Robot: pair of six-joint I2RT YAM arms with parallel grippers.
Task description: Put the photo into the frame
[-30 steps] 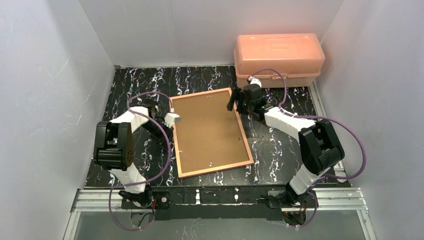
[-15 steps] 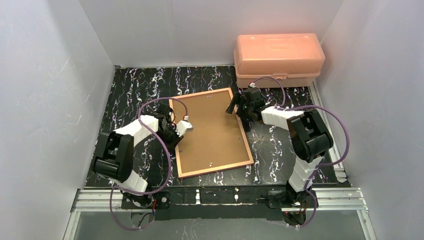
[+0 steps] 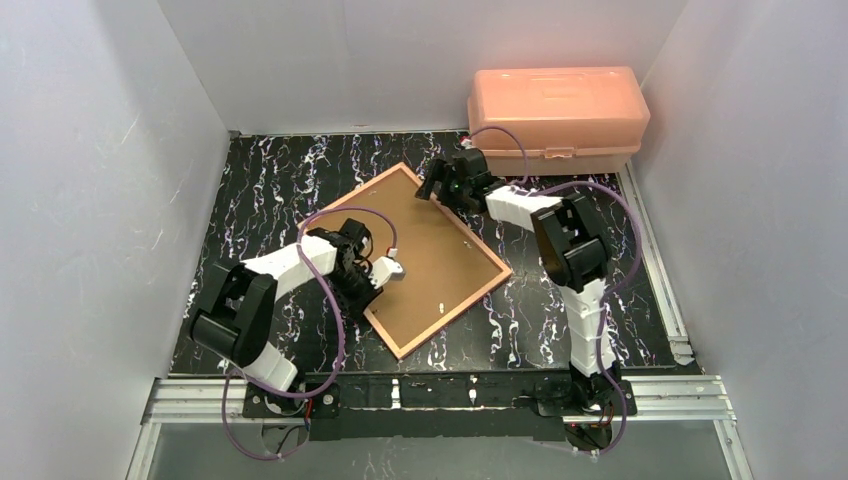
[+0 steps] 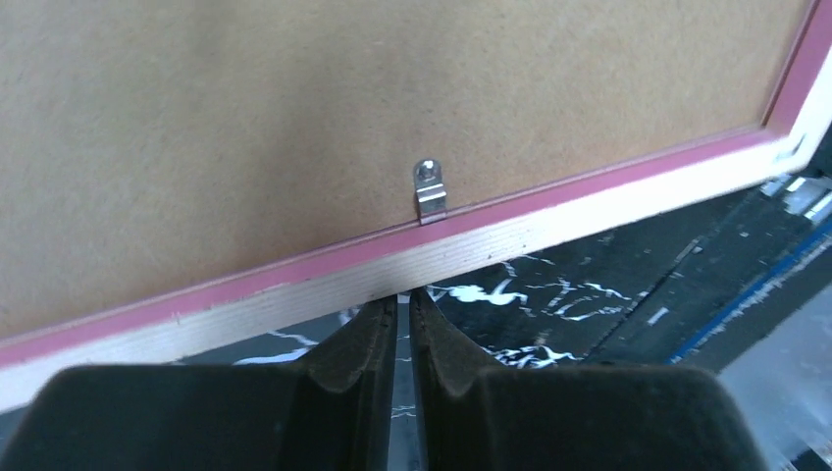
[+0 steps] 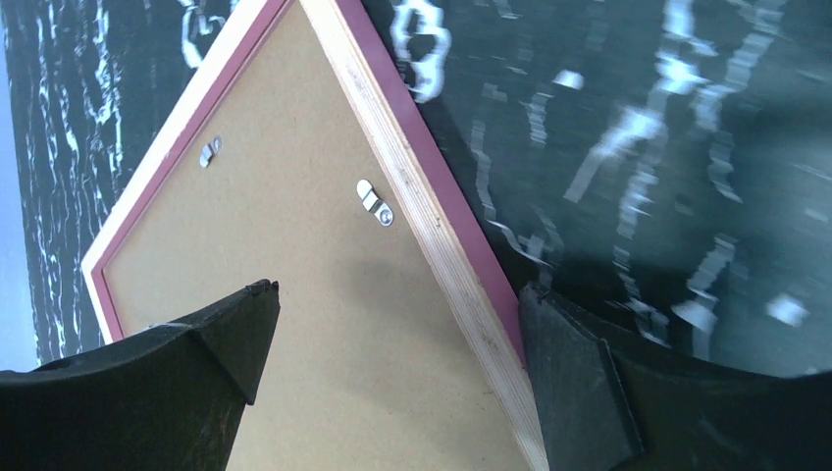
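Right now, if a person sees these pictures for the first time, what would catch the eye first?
The frame lies back up and askew mid-table, its brown backing board filling it. The open right gripper straddles its far edge; the shut left gripper is at its near-left edge. A peach box sits at the far right.

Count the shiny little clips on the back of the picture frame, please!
4 show clearly on the thin pink-and-tan rectangular frame: one small silver metal clip just beyond the left jaws, one ahead of the right jaws, one on each of the other two edges. Others may be hidden.
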